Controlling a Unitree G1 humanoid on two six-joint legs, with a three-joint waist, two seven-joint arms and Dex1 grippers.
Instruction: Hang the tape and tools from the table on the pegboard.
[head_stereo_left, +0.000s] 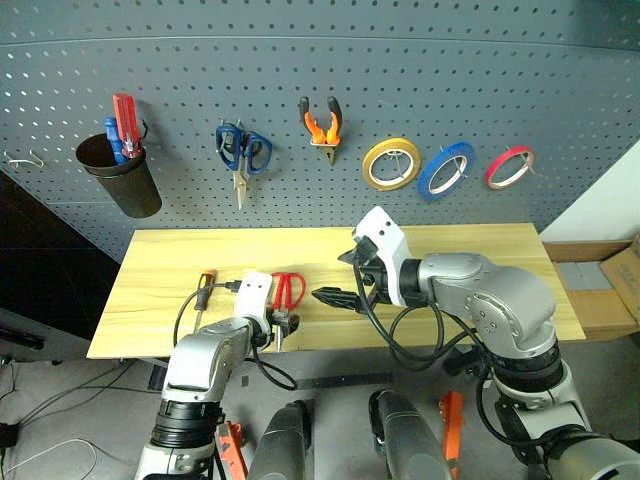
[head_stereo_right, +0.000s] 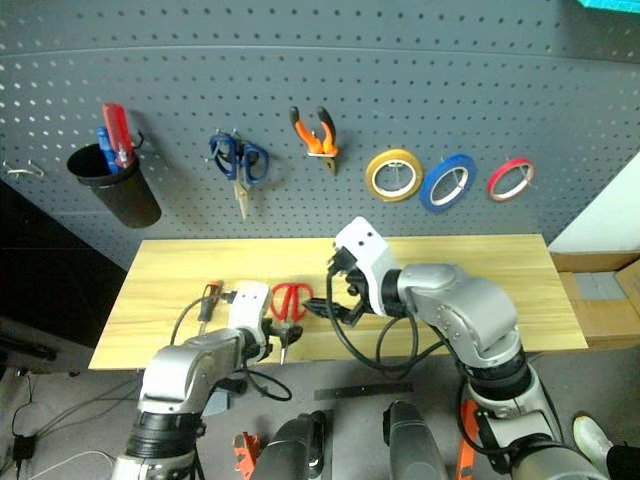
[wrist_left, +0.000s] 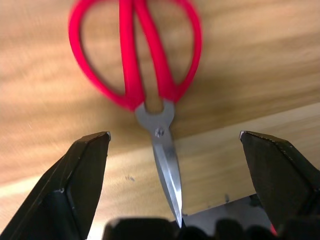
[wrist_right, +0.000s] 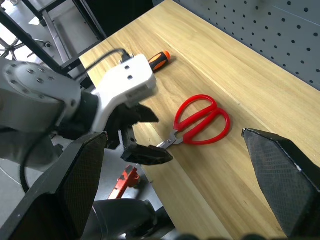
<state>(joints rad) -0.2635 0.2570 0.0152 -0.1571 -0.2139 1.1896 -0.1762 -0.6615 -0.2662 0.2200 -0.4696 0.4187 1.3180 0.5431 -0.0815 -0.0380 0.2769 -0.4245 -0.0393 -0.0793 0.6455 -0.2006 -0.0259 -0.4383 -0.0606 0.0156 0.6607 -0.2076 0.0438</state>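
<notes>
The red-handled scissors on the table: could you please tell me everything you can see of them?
The red-handled scissors have two large red loop handles that look like plastic, and short silvery metal blades joined by a small pivot screw. They are closed and lie flat on the light wooden table near its front edge, blade tips reaching just past it. The left gripper is open, its fingers on either side of the blades, with no contact visible.

Colours on the tabletop and pegboard
Red-handled scissors (head_stereo_left: 288, 291) with silver blades lie on the light yellowish grained tabletop (head_stereo_left: 480, 260); the dotted dark grey pegboard (head_stereo_left: 400, 70) carries yellow (head_stereo_left: 391, 163), blue (head_stereo_left: 446, 170) and red (head_stereo_left: 509, 167) rolls
</notes>
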